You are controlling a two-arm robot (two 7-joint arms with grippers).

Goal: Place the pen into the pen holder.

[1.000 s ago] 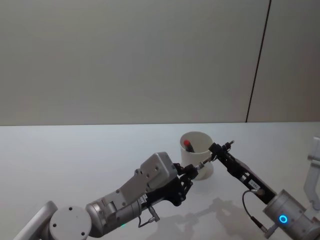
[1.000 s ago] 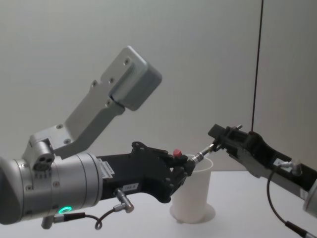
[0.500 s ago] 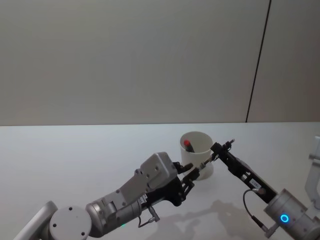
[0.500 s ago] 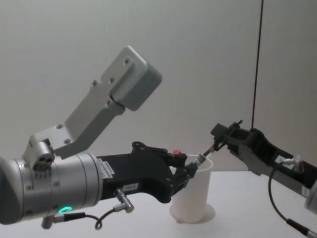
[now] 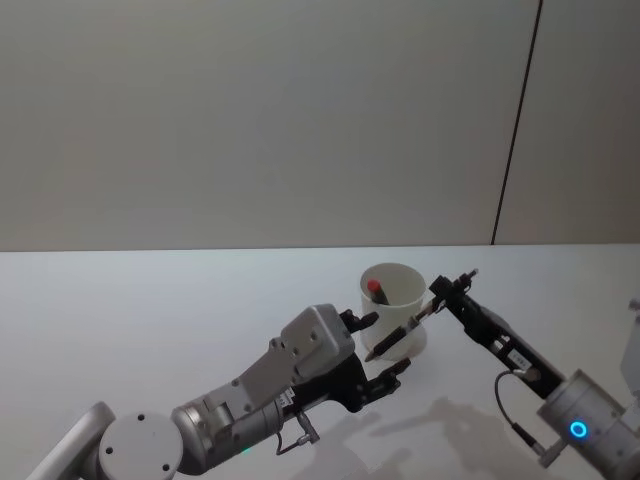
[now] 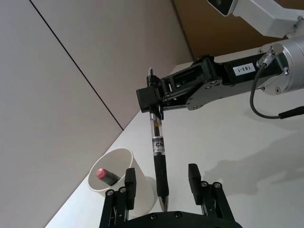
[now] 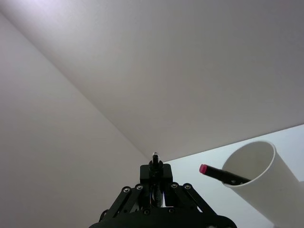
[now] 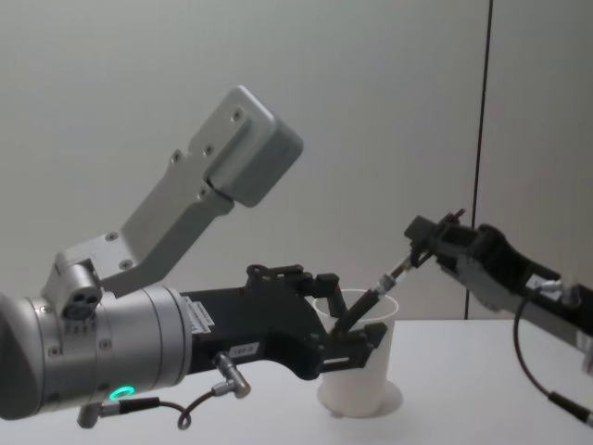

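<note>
The pen (image 5: pixel 405 327) is black and clear and hangs slanted in front of the white paper-cup pen holder (image 5: pixel 397 302), outside it. My right gripper (image 5: pixel 441 294) is shut on the pen's upper end, as the left wrist view shows (image 6: pixel 154 98). My left gripper (image 5: pixel 382 348) is open, and its fingers (image 6: pixel 129 183) stand either side of the pen's (image 6: pixel 158 156) lower grip without touching it. In the chest view the pen (image 8: pixel 375 295) crosses the holder's (image 8: pixel 363 375) rim line. A pink-capped stick (image 6: pixel 106 176) leans inside the cup.
The white table (image 5: pixel 150 330) runs left and forward of the cup. The left arm's grey forearm (image 8: pixel 218 171) rises large in the chest view. The right arm (image 5: pixel 585 430) comes in from the lower right, trailing a cable.
My left gripper has opened and let go of the pen's lower end. My right gripper, still holding the pen, has moved slightly up and to the right.
</note>
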